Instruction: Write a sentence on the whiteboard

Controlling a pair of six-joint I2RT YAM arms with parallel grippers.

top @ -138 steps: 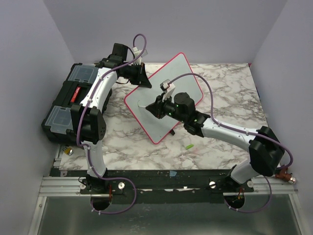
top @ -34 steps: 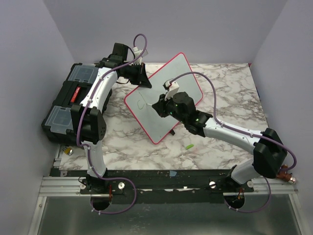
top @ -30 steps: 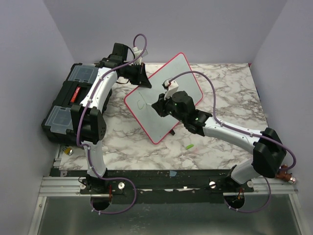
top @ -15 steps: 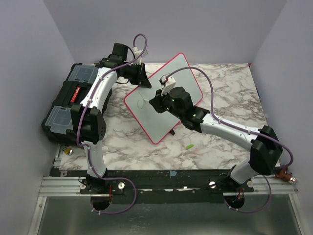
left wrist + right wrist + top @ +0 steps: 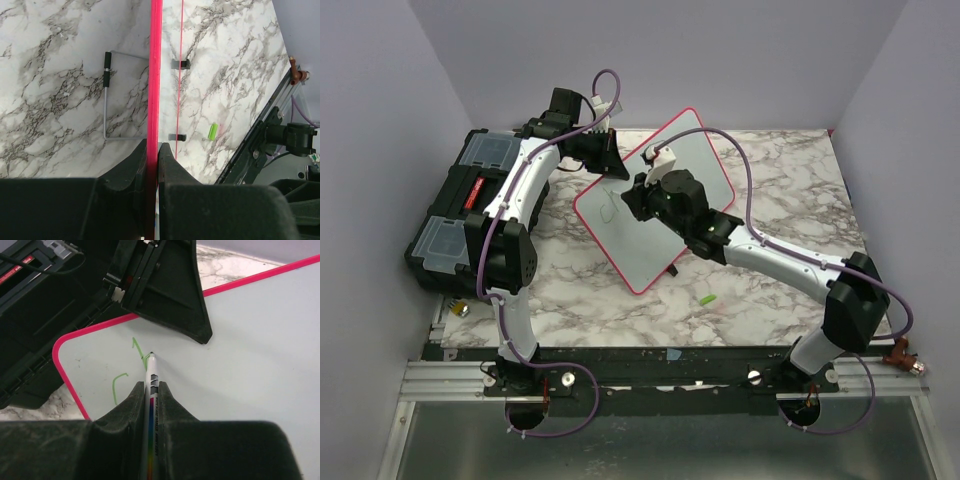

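Observation:
The whiteboard, glossy white with a red-pink rim, stands tilted on the marble table. My left gripper is shut on its upper left edge; in the left wrist view the rim runs edge-on between the left gripper's closed fingers. My right gripper is shut on a white marker, whose tip touches the board near the left gripper. Of the sentence, only a green "c" and a further green stroke show, faintly visible from above as green marks.
A black toolbox lies at the left, close behind the left arm. A small green cap rests on the table in front of the board. The board's wire stand and black clip feet sit on the marble. Purple walls enclose the table.
The right gripper with the marker has moved up the board toward its upper left, closer to the left gripper. Green strokes have grown on the board. The left arm has stayed put.

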